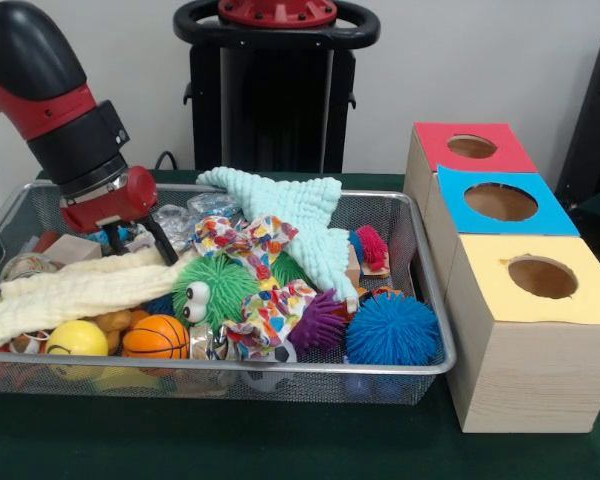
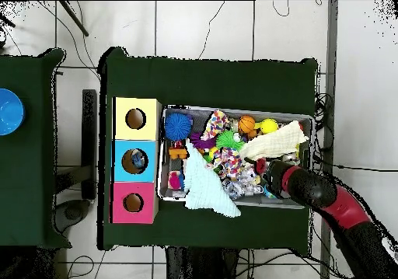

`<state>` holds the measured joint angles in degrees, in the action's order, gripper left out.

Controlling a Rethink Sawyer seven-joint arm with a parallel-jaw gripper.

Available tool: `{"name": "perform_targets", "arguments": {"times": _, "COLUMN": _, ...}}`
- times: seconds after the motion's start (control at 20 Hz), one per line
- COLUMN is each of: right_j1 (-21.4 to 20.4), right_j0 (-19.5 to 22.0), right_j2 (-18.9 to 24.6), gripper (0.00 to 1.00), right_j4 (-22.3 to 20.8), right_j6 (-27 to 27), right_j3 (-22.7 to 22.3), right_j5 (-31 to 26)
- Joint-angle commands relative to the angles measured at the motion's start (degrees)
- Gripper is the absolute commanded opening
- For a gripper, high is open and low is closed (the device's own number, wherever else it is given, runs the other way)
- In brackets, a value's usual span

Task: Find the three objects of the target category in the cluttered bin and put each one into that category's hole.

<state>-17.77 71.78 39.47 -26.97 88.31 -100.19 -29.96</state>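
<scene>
Front view: the gripper (image 1: 138, 238) reaches slanting into the wire bin (image 1: 432, 300), fingers spread and empty, probably to dig; a cream cloth (image 1: 75, 290) lies just below them. Overhead view: the arm crosses the bin's edge; the target category is unclear, and the blue-topped box (image 2: 124, 161) holds something.

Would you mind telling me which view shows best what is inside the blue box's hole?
The overhead view: it looks straight down the blue box hole, where a small object lies inside. The front view sees that hole at a slant, showing only bare inner wall.
</scene>
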Motion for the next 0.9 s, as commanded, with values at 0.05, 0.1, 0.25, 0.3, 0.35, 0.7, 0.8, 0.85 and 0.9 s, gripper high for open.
{"name": "perform_targets", "arguments": {"times": 0.05, "right_j1": 3.43, "right_j0": -0.07, "right_j2": 1.11, "gripper": 1.0, "right_j4": -5.65, "right_j6": -15.39, "right_j3": 5.75, "right_j5": -6.53}}
{"name": "perform_targets", "arguments": {"times": 0.1, "right_j1": 3.5, "right_j0": 0.13, "right_j2": 1.15, "gripper": 1.0, "right_j4": -5.78, "right_j6": -15.67, "right_j3": 5.89, "right_j5": -6.74}}
{"name": "perform_targets", "arguments": {"times": 0.25, "right_j1": 4.05, "right_j0": 0.19, "right_j2": 1.28, "gripper": 1.0, "right_j4": -6.05, "right_j6": -16.54, "right_j3": 7.21, "right_j5": -7.78}}
{"name": "perform_targets", "arguments": {"times": 0.3, "right_j1": 4.3, "right_j0": 0.34, "right_j2": 1.29, "gripper": 1.0, "right_j4": -6.21, "right_j6": -16.86, "right_j3": 7.51, "right_j5": -7.98}}
{"name": "perform_targets", "arguments": {"times": 0.35, "right_j1": 4.67, "right_j0": 0.79, "right_j2": 1.29, "gripper": 1.0, "right_j4": -6.48, "right_j6": -17.25, "right_j3": 7.61, "right_j5": -8.1}}
{"name": "perform_targets", "arguments": {"times": 0.7, "right_j1": 4.79, "right_j0": 3.48, "right_j2": 1.47, "gripper": 1.0, "right_j4": -6.94, "right_j6": -18.27, "right_j3": 6.4, "right_j5": -9.4}}
{"name": "perform_targets", "arguments": {"times": 0.8, "right_j1": 4.85, "right_j0": 4.01, "right_j2": 1.58, "gripper": 1.0, "right_j4": -7.01, "right_j6": -18.24, "right_j3": 5.93, "right_j5": -9.57}}
{"name": "perform_targets", "arguments": {"times": 0.85, "right_j1": 4.99, "right_j0": 4.2, "right_j2": 1.58, "gripper": 1.0, "right_j4": -7.05, "right_j6": -18.22, "right_j3": 5.79, "right_j5": -9.67}}
{"name": "perform_targets", "arguments": {"times": 0.9, "right_j1": 5.01, "right_j0": 4.42, "right_j2": 1.64, "gripper": 1.0, "right_j4": -7.07, "right_j6": -18.22, "right_j3": 5.64, "right_j5": -9.8}}
